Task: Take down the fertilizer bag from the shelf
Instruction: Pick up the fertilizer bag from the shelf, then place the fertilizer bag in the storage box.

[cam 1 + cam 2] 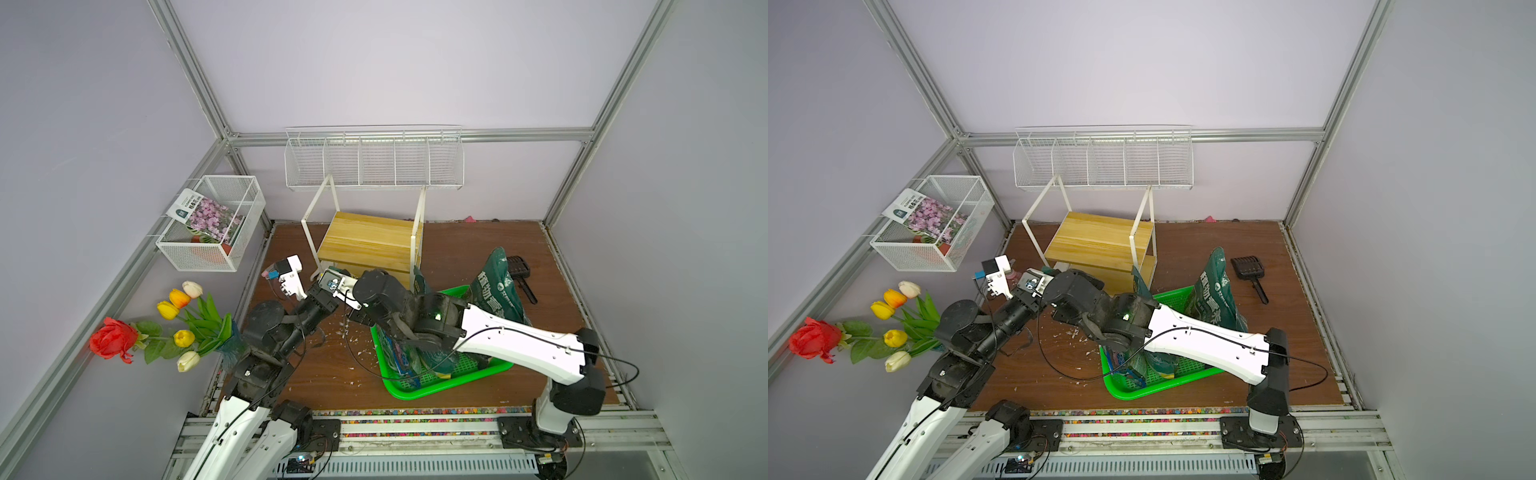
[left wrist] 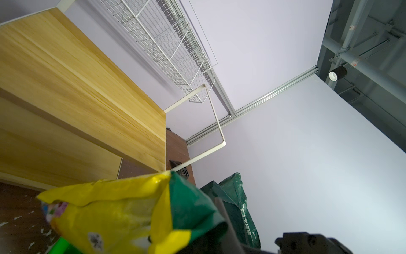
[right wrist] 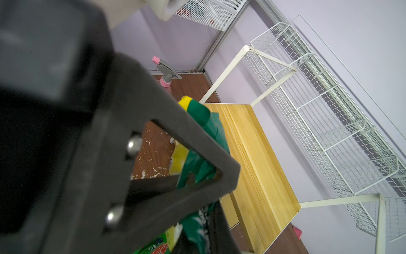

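One fertilizer bag (image 2: 114,209) (roughly upright) pinched by right gripper (image 3: 216,185); left gripper (image 1: 332,286) unclear.

Brown wood surface (image 1: 457,253). On it: two-tier shelf (image 1: 365,241) at back, green tray (image 1: 436,390) in front, black scoop (image 1: 521,276) right, white crumbs (image 1: 353,337), pink spray bottle (image 3: 165,77).

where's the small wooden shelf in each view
Both top views: the shelf stands mid-scene, below the wire compartment rack.
Left wrist: the shelf rises close behind the yellow-green bag.
Right wrist: the shelf stretches beyond that bag.
Shared landmark: the wire compartment rack, behind the shelf in all four.
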Robot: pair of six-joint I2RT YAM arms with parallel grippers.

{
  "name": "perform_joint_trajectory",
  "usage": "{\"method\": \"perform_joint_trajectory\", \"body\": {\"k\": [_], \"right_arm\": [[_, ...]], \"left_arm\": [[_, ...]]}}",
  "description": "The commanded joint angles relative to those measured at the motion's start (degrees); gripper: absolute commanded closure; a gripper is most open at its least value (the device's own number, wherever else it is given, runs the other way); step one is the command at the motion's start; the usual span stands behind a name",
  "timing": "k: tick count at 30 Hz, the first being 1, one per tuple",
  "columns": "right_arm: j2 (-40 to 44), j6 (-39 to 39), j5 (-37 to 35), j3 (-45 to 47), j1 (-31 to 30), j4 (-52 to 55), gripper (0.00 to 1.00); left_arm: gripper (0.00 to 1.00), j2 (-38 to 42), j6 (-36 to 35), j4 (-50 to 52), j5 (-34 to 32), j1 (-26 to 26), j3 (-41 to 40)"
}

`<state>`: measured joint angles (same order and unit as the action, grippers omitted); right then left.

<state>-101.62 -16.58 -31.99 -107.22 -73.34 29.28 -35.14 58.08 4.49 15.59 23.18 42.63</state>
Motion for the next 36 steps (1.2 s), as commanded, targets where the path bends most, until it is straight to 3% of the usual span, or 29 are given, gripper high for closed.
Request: {"method": "perform_joint_trajectory", "body": {"k": [1,2,3,11,17,25,31,36], "right_arm": [[1.51,0.52,-0.09,-1.15,-0.09,-0.02,1.0],[1.6,0.52,-0.18,-1.15,-0.06,0.01,1.0],[1.75,0.54,-0.18,-1.08,-0.09,0.15,1.0],[4.62,0.2,-0.88,0.09,-0.04,-0.56,1.0],[8.26,-1.28,-3.15,2.22,-0.03,-2.24,1.0],[16.43,-0.36,-5.42,5.7,0.37,-4.16,1.0],[22.17,7.76,-7.28,7.59,0.13,-2.8,1.0],[24.29,8.41,-16.85,8.78,-1.7,-0.89,1.0]], "left_arm": [[0.28,-0.61,-0.21,-4.46,0.89,0.2,3.03],[0.11,-0.64,-0.43,-4.2,0.41,0.21,3.31],[0.01,-0.47,-0.96,-4.31,-0.12,0.2,3.34],[0.01,2.92,-7.81,-0.29,-9.99,0.2,5.56],[0.0,5.84,-8.07,-0.06,-15.07,0.24,3.75],[0.01,4.59,-7.42,0.03,-14.55,0.23,1.43],[0.0,2.11,-4.98,-1.68,-12.75,0.2,-1.69],[0.01,1.13,-3.7,-3.04,-12.13,0.2,-3.35]]}}
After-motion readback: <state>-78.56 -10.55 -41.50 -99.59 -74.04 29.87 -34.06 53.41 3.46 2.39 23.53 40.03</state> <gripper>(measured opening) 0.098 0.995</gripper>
